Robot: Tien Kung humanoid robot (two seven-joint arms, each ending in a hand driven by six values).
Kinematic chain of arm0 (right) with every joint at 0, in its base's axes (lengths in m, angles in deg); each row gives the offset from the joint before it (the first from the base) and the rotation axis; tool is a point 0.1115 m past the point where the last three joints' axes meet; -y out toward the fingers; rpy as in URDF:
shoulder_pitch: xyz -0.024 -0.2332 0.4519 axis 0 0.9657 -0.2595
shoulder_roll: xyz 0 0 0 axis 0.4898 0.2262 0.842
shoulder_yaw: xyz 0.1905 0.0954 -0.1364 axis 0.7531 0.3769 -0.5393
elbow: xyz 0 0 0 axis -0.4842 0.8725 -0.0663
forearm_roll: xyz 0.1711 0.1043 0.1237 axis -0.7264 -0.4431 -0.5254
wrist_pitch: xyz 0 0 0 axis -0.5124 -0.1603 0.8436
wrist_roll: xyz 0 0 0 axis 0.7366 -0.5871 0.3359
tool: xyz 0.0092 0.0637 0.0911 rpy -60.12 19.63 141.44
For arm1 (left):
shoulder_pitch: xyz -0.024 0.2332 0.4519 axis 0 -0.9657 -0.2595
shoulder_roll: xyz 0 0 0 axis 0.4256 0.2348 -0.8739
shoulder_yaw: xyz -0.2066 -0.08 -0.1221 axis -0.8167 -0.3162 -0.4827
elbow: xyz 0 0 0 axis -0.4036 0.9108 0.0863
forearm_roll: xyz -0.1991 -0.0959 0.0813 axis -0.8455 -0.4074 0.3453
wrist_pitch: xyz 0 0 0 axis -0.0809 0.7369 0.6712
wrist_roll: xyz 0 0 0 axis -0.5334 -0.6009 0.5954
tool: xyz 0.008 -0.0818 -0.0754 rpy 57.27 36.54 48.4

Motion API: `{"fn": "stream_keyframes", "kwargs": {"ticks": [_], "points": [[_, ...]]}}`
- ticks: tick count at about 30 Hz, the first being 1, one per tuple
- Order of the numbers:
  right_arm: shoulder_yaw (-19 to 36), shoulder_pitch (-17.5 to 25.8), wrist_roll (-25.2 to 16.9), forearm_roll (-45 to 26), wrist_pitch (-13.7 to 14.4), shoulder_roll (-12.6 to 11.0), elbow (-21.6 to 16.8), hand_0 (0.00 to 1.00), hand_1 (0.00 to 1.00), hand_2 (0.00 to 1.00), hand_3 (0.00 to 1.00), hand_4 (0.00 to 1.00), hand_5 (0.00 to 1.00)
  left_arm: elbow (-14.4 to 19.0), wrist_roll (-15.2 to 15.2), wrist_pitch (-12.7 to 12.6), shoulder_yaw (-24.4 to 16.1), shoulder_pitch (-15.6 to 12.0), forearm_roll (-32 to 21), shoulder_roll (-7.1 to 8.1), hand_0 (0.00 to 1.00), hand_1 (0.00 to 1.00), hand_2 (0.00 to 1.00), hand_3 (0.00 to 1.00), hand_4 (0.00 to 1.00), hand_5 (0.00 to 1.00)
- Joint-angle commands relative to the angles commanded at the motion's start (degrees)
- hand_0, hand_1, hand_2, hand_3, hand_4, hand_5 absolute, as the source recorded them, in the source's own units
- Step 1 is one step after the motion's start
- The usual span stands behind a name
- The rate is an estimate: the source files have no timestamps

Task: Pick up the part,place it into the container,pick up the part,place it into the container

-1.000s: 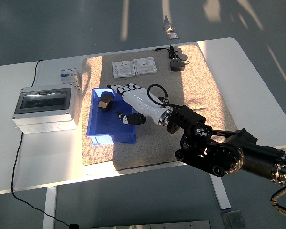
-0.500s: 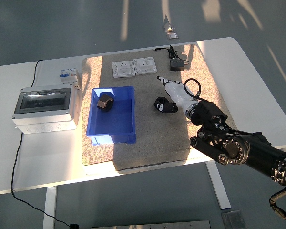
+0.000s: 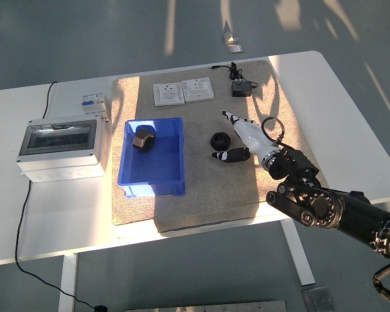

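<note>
right hand (image 3: 237, 140), white shell with black fingertips, comes in off the black arm from the lower right and sits on the tan mat just beside the small black ring-shaped part (image 3: 220, 140). its thumb (image 3: 229, 155) curls under the part's near side and the other fingers (image 3: 231, 117) reach past on the far right. looks like they're spread around the part, not pinched on it, and i can't tell for sure if anything is touching. the part is flat on the mat, not lifted. no left hand anywhere in view.

left of that is the blue rectangular plastic bin (image 3: 153, 181), and a brownish hex-nut-looking part (image 3: 143, 139) is already lying in its far left corner. so i'd call this the second pick-up: one part binned, one to go. next move as i read it is closing the thumb and fingers on the ring, lifting it clear, carrying it left over the bin wall and letting go inside. it's a small low thing, so the pinch needs to land square or it'll skid on the mat.

further out: grey electrical box with clear lid (image 3: 62, 146) at the left, two white wall socket plates (image 3: 183, 91) at the mat's far edge, and a black power adapter (image 3: 241, 90) near the far right corner.
</note>
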Motion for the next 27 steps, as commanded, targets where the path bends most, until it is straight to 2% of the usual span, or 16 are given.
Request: {"fn": "stream_keyframes", "kwargs": {"ticks": [1,6,7,12,13,18,19,24,25,27], "points": [[-0.2,0.0,-0.3,-0.3,0.1,0.0,0.0,0.902,0.695,0.854,0.953,0.884,0.355,0.0,0.0,0.0,0.0,0.0,0.1,0.02,0.677,0.662,0.665,0.740,0.812,0.877],[-1.2,0.1,-0.2,-0.4,-0.3,0.0,-0.1,0.902,0.695,0.854,0.953,0.884,0.355,0.0,0.0,0.1,-0.1,0.1,0.4,0.09,0.677,0.662,0.665,0.740,0.812,0.877],[-1.4,0.2,0.0,-0.2,-0.6,0.0,-0.2,0.870,0.616,0.728,0.850,0.845,0.315,0.0,-0.1,0.1,-0.1,0.1,0.4,0.10,0.677,0.662,0.664,0.741,0.813,0.875],[-2.4,0.6,0.9,0.8,-2.5,0.0,-0.6,0.870,0.616,0.728,0.850,0.845,0.315,0.0,-0.1,0.1,-0.2,0.1,0.7,0.16,0.677,0.662,0.664,0.741,0.813,0.875],[-2.4,0.6,1.0,1.1,-2.8,0.0,-0.7,0.851,0.555,0.670,0.743,0.734,0.177,0.0,-0.1,0.1,-0.3,0.1,0.8,0.16,0.677,0.662,0.664,0.740,0.812,0.870],[-2.2,0.7,1.4,3.1,-3.1,0.0,-1.1,0.851,0.555,0.670,0.743,0.734,0.177,0.0,-0.1,0.1,-0.5,0.1,1.0,0.17,0.677,0.662,0.664,0.740,0.812,0.870],[-2.2,0.7,1.3,3.2,-3.0,0.0,-1.2,0.849,0.536,0.621,0.666,0.712,0.168,0.0,-0.1,0.1,-0.5,0.2,1.1,0.17,0.677,0.661,0.664,0.740,0.812,0.871],[-2.0,0.8,0.8,3.7,-1.8,0.0,-1.3,0.849,0.536,0.621,0.666,0.712,0.168,0.0,-0.1,0.1,-0.7,0.2,1.2,0.16,0.677,0.661,0.664,0.740,0.812,0.871],[-1.9,0.8,0.8,3.7,-1.6,0.0,-1.4,0.843,0.531,0.534,0.620,0.711,0.179,0.0,-0.1,0.1,-0.7,0.2,1.2,0.16,0.677,0.661,0.661,0.740,0.812,0.870],[-1.8,0.9,0.6,3.8,-1.2,0.0,-1.4,0.843,0.531,0.534,0.620,0.711,0.179,0.0,-0.1,0.1,-0.7,0.3,1.2,0.15,0.677,0.661,0.661,0.740,0.812,0.870]]}}
